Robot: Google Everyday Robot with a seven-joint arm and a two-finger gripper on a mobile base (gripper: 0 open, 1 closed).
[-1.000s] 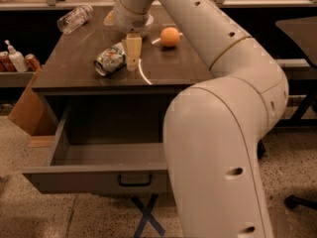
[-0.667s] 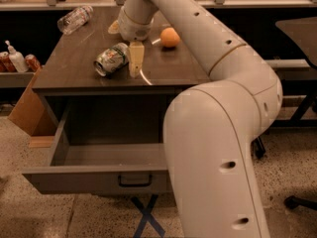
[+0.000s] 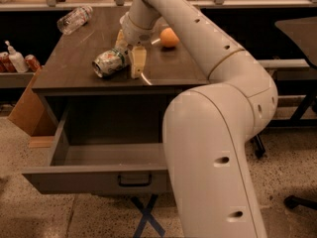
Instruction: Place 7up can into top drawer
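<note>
Evidently at the grasp step: cream two-finger tool (image 3: 129, 51) poised low over the dark wooden surface (image 3: 69, 71), fingers apart, just beside the right end of the green-and-white aluminium 7up can (image 3: 110, 62) lying sideways near the front edge. Next calls for closing, lifting, carrying forward past that edge, then lowering into the wide shallow grey metal top drawer (image 3: 74, 180), open below with free room.

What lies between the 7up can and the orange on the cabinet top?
The claw, in the camera view: it stands close beside the 7up can, the orange beyond it.
</note>
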